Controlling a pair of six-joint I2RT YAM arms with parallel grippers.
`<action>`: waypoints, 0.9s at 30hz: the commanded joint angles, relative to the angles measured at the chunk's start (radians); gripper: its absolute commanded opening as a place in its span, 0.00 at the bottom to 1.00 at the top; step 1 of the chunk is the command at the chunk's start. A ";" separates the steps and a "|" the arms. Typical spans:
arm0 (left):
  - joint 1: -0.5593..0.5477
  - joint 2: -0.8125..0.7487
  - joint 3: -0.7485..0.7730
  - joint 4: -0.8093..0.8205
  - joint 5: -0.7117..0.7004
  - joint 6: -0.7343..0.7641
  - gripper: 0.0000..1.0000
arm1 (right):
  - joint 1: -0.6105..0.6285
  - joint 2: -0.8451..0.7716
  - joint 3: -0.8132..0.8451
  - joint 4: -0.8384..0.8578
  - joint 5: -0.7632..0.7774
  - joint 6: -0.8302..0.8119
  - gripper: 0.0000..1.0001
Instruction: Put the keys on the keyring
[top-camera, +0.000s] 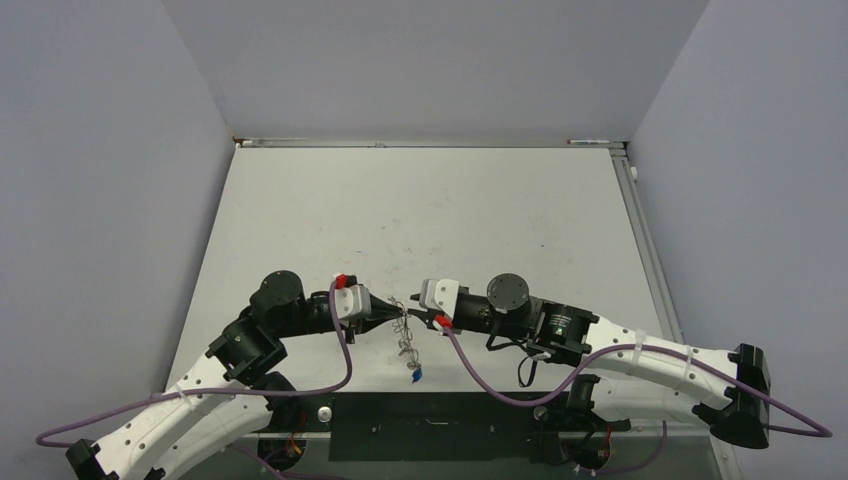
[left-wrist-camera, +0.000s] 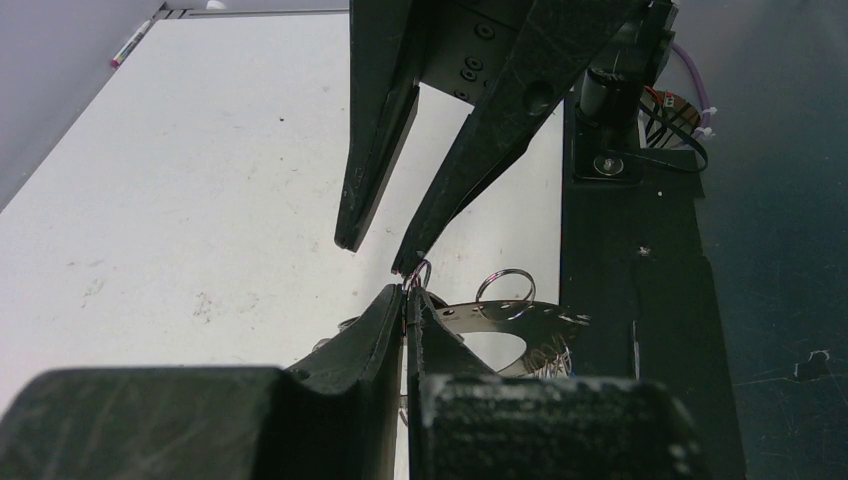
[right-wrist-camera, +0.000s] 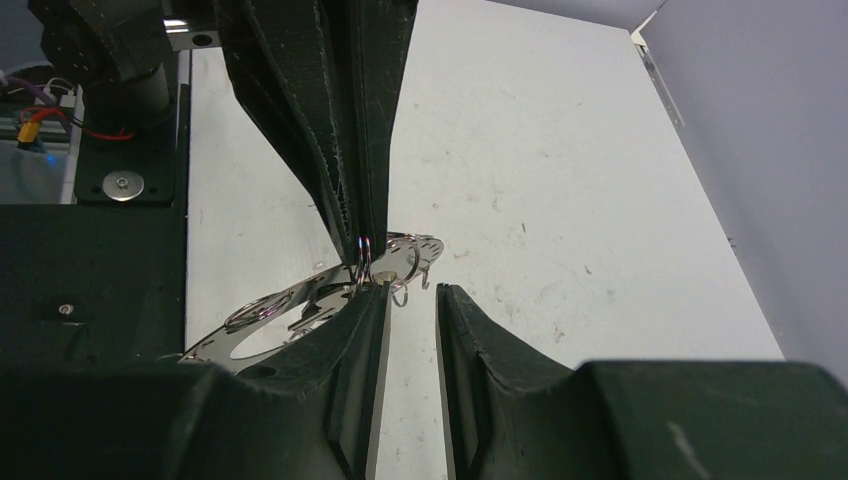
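The left gripper (left-wrist-camera: 407, 298) clamps the keyring (left-wrist-camera: 520, 316) by its rim, to keep it steady; the right gripper (right-wrist-camera: 410, 300), fingers narrowly apart and empty, stands just beside, probably to take hold too.

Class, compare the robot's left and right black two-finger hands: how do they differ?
The left black two-finger hand is shut, pinching the flat silvery metal keyring; the right black two-finger hand holds nothing. The left hand's fingers meet; the right hand's stand apart. Both point at the keyring.
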 joint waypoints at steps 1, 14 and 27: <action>0.005 -0.006 0.004 0.087 0.017 -0.011 0.00 | -0.003 -0.004 0.054 -0.001 -0.056 -0.005 0.25; 0.014 -0.021 0.000 0.091 0.007 -0.013 0.00 | 0.004 -0.050 0.040 -0.041 0.067 0.000 0.27; 0.030 -0.016 0.000 0.103 0.025 -0.028 0.00 | 0.002 0.014 0.074 -0.043 -0.057 0.010 0.29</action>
